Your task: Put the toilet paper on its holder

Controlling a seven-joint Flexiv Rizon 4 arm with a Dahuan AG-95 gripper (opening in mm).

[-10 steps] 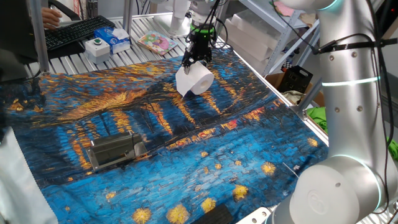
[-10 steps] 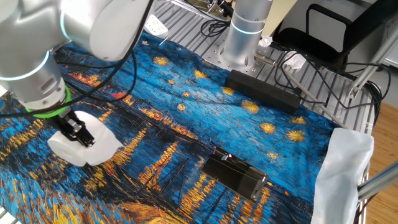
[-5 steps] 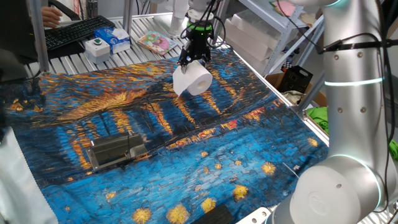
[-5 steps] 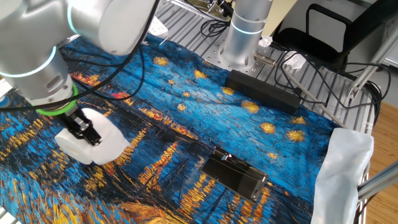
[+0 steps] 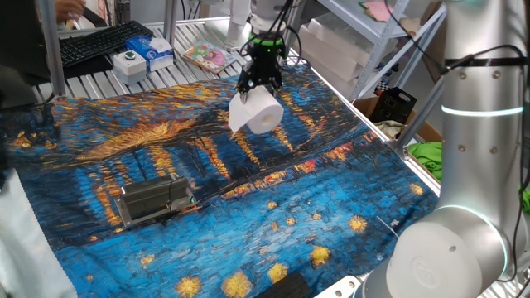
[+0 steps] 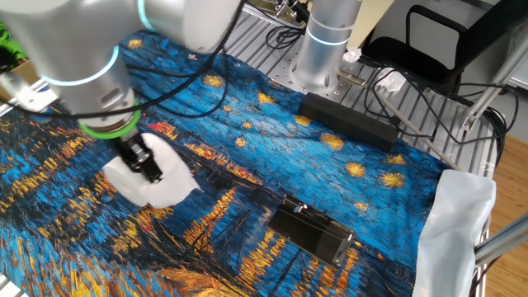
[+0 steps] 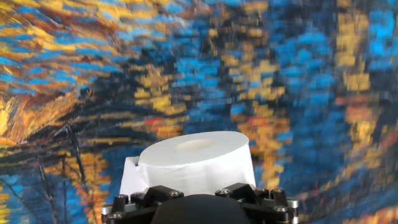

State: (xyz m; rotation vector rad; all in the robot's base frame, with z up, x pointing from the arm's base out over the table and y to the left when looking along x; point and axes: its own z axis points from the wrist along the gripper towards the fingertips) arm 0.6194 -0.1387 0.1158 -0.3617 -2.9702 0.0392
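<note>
Hand pointing down, spread wide around the roll, pinching it between the fingers. Roll in the air, clear of the cloth, over the blue and orange painted pattern. Seen also in the other fixed view: hand gripping the white roll from above. In the hand view, roll just in front of the hand's black base, flat end with hollow core turned toward the camera, loose sheet end at lower left. Holder lying on the cloth, well apart from the roll, grey metal. Same holder visible in the other fixed view. Cloth spread over the worktop.
</note>
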